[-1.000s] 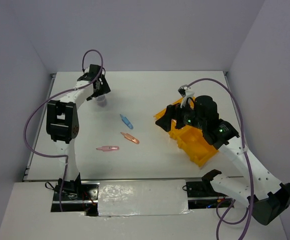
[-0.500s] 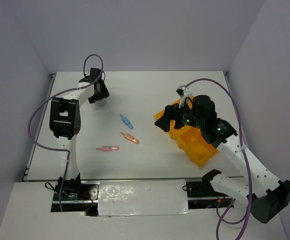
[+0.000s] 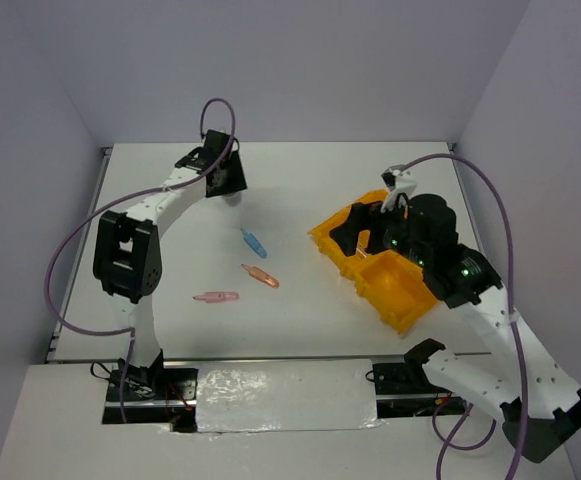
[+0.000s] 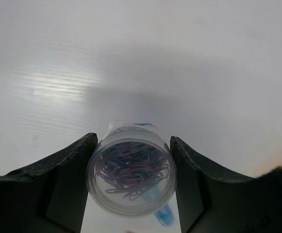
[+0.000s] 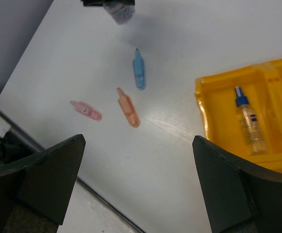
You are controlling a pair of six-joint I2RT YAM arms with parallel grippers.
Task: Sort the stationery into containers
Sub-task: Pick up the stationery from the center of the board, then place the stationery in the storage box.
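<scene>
Left gripper [image 4: 132,145] pinches smooth greyish clear round cup [image 4: 131,177] of wire clips [image 4: 133,170] between matte black jaws. Right gripper [image 5: 138,143] gapes wide, empty, above glossy orange-yellow tray [image 5: 204,114].

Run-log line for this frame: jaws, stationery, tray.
left jaws: closed on clear cup | right jaws: open, empty | tray: holds blue-capped bottle | table: blue piece, one pink piece, one orange piece loose
</scene>
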